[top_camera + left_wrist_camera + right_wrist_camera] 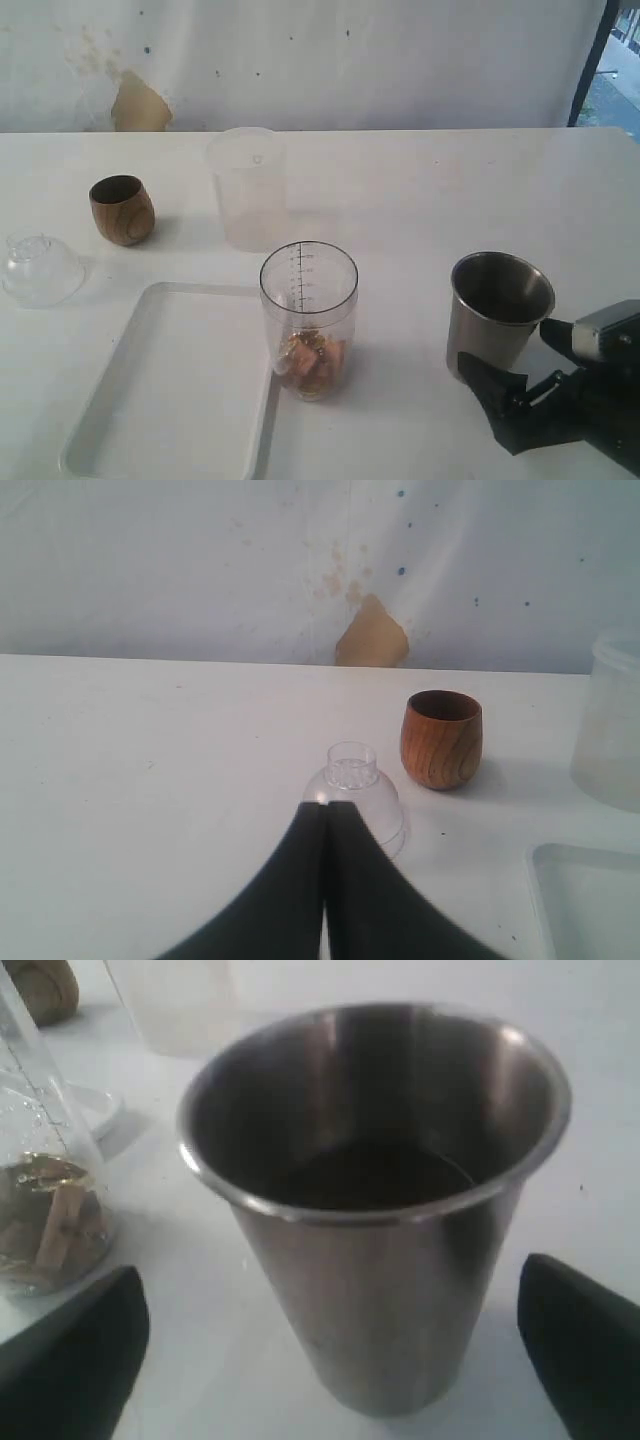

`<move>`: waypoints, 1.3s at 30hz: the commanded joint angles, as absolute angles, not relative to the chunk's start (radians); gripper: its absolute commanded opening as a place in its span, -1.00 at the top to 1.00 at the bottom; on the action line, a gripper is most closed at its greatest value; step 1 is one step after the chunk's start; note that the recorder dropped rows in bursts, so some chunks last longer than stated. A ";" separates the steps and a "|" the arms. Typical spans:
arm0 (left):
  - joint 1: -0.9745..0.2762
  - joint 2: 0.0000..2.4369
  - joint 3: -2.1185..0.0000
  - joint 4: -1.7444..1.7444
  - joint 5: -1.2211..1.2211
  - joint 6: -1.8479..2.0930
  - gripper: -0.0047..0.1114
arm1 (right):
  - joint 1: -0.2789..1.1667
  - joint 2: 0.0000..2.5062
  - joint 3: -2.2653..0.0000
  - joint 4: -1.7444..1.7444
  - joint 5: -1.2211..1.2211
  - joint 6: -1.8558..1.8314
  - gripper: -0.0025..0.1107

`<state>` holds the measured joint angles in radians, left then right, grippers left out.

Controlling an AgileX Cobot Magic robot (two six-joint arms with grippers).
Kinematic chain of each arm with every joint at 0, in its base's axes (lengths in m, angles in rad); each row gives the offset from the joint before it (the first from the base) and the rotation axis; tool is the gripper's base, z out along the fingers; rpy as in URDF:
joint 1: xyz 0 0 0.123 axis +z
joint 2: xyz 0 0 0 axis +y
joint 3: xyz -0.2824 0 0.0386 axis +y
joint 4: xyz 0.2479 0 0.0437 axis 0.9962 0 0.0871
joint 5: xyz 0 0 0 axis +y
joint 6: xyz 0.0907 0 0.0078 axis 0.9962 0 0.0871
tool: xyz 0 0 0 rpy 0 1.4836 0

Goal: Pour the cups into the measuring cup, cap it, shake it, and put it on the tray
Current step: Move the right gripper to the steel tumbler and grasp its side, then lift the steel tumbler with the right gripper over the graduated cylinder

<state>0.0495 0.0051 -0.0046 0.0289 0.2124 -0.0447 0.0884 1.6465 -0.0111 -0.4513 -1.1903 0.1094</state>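
Right gripper [325, 1355] spread wide, fingers flanking steel tumbler [370, 1160], no contact. Left gripper [326, 815] pinched closed, empty, well short of clear lid [352, 780]. Measuring cup [309, 300] holds brown bits.

scale on the measuring cup [310, 292] (black print) seems unreadably small.
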 commanded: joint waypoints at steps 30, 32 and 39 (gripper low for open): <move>0.048 0.000 0.000 0.027 0.202 -0.045 0.92 | 0.089 1.947 -0.307 -0.565 -1.221 0.081 -0.67; 0.048 0.000 0.000 0.027 0.202 -0.045 0.92 | 0.089 1.947 -0.307 -0.573 -1.221 0.081 -0.67; 0.048 0.000 0.000 0.027 0.202 -0.045 0.92 | 0.089 1.947 -0.307 -0.574 -1.221 0.083 -0.67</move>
